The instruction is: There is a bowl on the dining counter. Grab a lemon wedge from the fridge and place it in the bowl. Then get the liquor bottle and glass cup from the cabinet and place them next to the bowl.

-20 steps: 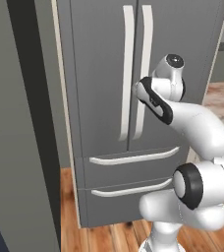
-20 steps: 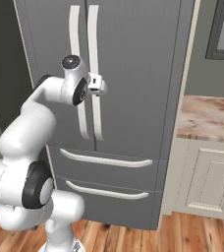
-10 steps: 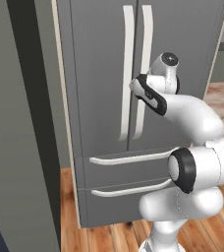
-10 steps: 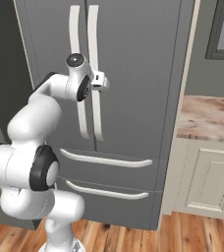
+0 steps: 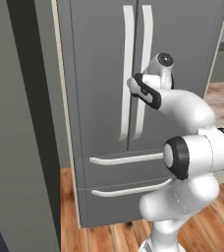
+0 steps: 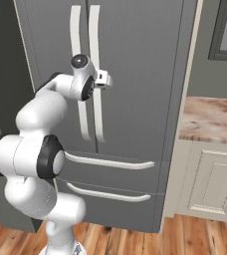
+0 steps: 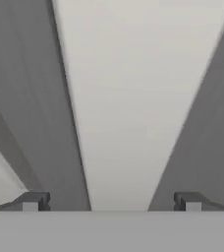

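The pincer (image 7: 111, 202) stood spread wide, one fingertip (image 7: 31, 201) on each side of a pale vertical handle (image 7: 133, 98), nothing clamped between them. Beyond it rose the fridge (image 5: 99, 98), both doors shut, its two drawers (image 6: 110, 179) below. To the right lay a marbled countertop (image 6: 212, 119).
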Available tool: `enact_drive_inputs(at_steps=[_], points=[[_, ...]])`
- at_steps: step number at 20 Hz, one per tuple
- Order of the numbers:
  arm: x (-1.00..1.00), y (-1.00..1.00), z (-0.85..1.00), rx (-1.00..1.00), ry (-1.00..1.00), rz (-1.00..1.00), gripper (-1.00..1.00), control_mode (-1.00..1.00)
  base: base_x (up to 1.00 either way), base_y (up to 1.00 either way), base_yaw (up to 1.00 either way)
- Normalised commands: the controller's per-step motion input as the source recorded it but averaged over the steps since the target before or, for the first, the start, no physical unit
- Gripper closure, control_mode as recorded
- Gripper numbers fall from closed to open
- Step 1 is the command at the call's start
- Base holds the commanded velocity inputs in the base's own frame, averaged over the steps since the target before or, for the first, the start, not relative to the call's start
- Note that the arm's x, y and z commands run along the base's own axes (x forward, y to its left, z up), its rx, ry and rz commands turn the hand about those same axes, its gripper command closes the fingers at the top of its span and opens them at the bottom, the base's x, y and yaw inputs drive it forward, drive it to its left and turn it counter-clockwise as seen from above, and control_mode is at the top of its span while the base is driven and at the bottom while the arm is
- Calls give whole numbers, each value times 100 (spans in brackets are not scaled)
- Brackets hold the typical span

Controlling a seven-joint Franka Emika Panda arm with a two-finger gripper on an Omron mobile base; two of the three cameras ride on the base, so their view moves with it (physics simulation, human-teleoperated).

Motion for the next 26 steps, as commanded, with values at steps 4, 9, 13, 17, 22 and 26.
enact_drive_inputs(at_steps=[4,9,13,17,22,26], points=[[33,0,0,0,-4,0,-100,-100,0,0,0],[28,-4,0,0,-3,0,-100,-100,0,0,0],[26,-9,0,0,-3,3,-100,-100,0,0,0],[28,-7,0,0,-3,5,-100,-100,0,0,0],[38,-1,-2,0,0,5,100,-100,0,0,0],[37,-1,-2,0,-3,7,100,-100,0,0,0]])
